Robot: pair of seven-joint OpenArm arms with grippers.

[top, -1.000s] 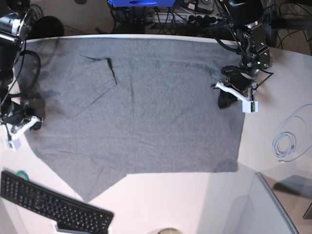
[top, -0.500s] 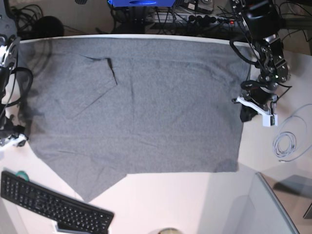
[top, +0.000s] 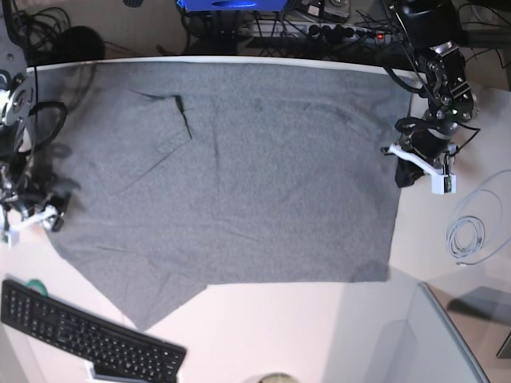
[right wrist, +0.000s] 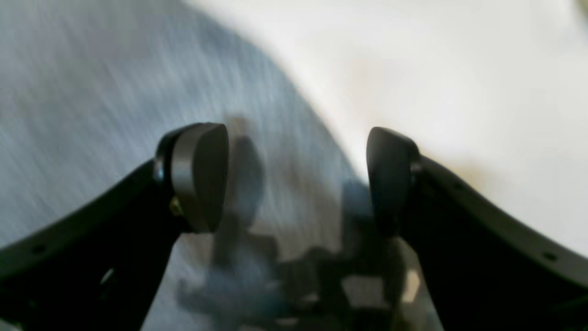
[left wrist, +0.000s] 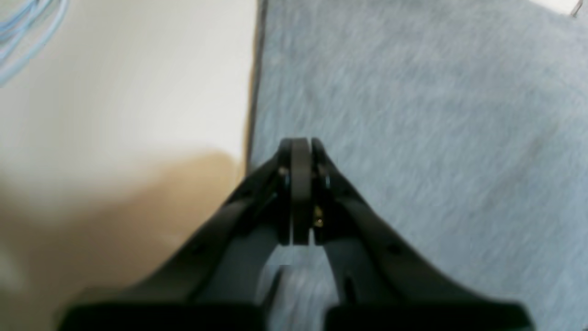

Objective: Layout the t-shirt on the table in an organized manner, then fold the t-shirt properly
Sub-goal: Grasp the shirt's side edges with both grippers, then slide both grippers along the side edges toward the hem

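Lying spread flat, the t-shirt [top: 223, 171] covers most of the table [top: 279, 335] in the base view, w/ its top edge along the table's far rim at the upper part of the frame and a pointed corner reaching down toward lower left. A dark crease sits in the upper left of the cloth. The table is smooth white, bare along the bottom and right of the frame.

Left gripper [top: 421, 171] is at the shirt's right edge, mid-right of frame. In the left wrist view its jaws [left wrist: 301, 151] are pressed together, nothing seen between them, tips over grey knit just beside the shirt's straight edge; bare table to the left, blurred.

Right gripper [top: 32, 217] is at the shirt's left edge, mid-left of frame. Right wrist view shows its fingers [right wrist: 200, 177] spread wide apart, empty, above the curved cloth edge where it meets white table; pic blurred.

Other bits: black keyboard [top: 84, 339] at lower left, near the shirt's point but apart; coiled pale cable [top: 467, 235] on the table at right. Behind the far rim, dark tangled wires [top: 303, 32] and a blue item [top: 231, 5] at top centre.
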